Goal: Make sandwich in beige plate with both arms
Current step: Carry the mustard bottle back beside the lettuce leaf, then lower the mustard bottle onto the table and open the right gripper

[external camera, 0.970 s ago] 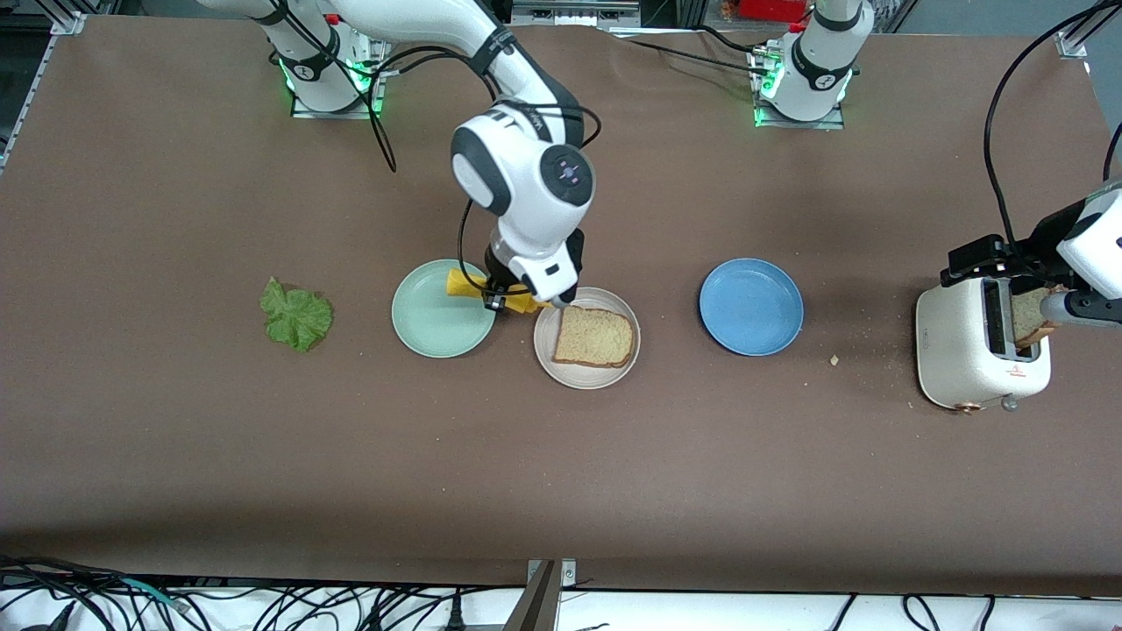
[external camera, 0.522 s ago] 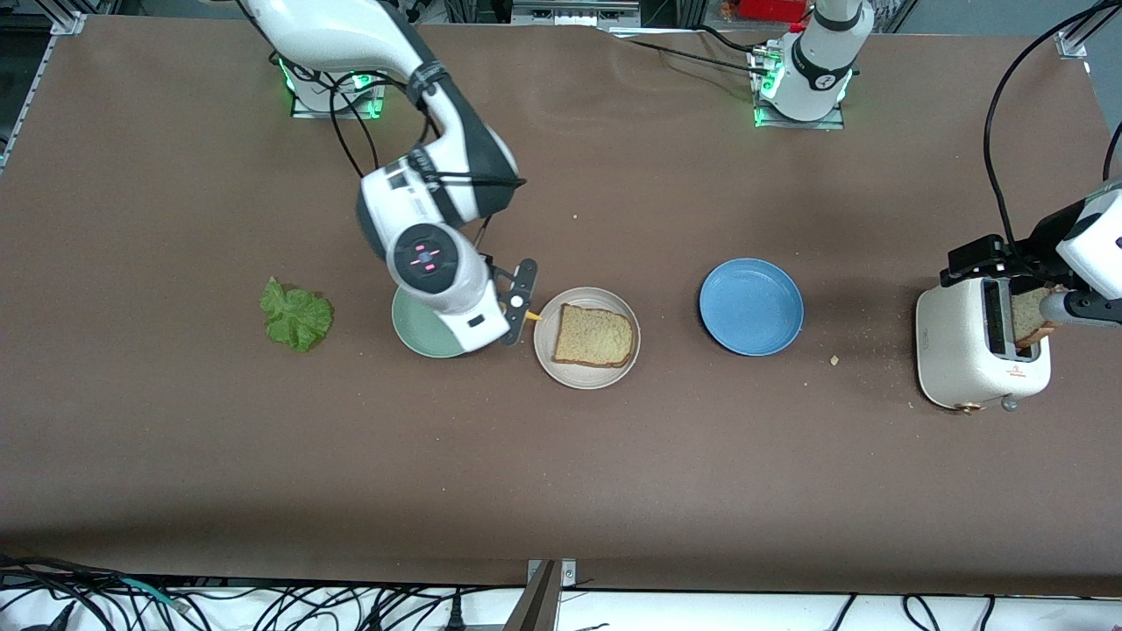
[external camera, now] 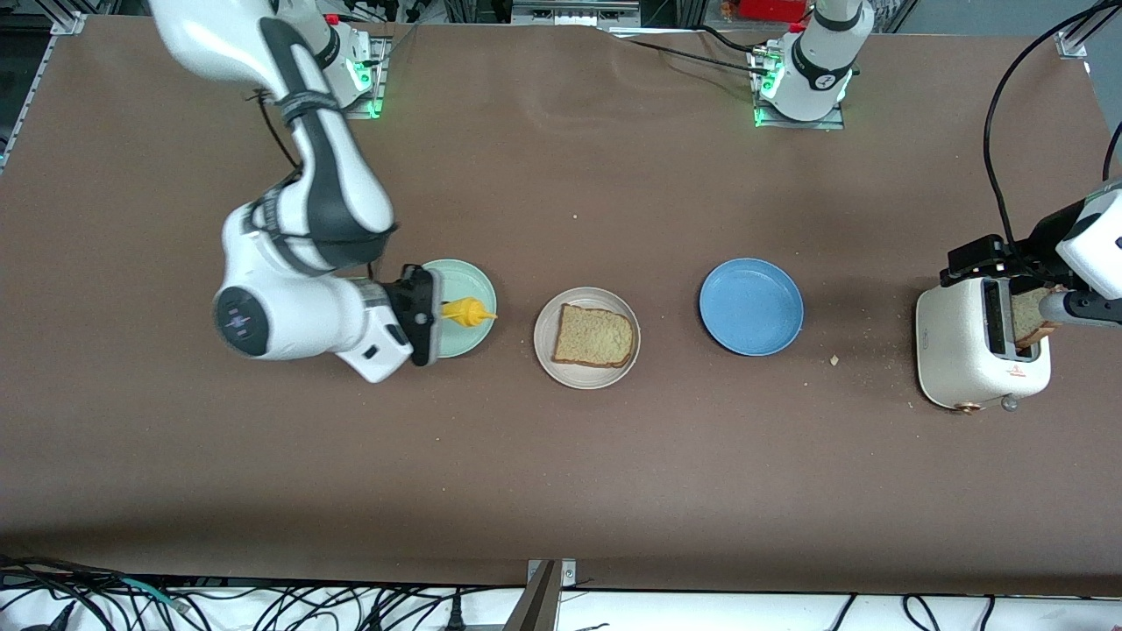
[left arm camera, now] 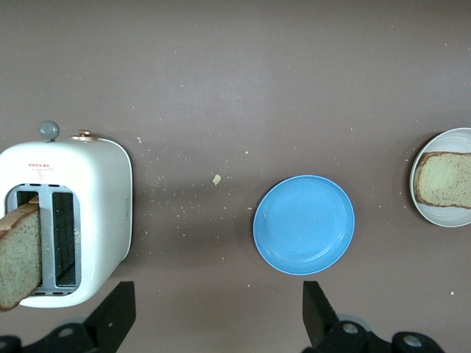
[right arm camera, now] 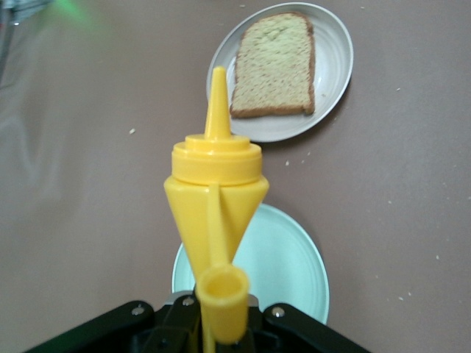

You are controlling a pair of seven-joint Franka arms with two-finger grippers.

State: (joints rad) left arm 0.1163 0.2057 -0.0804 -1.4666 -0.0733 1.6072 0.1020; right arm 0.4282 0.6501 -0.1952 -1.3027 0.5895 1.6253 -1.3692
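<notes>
One slice of brown bread lies on the beige plate, also in the right wrist view. My right gripper is shut on a yellow squeeze bottle, held level over the mint-green plate with its nozzle toward the beige plate. In the right wrist view the bottle fills the middle. A second slice stands in the toaster. My left gripper is open and empty, high over the table between toaster and blue plate. The lettuce is hidden under the right arm.
A blue plate sits between the beige plate and the toaster. Crumbs lie near the toaster. The bottle's open cap hangs on its strap by the right gripper. The right arm's elbow hangs low over the table at its own end.
The right arm has swung from the beige plate's edge back toward its own end, and the bottle now lies level over the mint-green plate. The left arm has not moved.
</notes>
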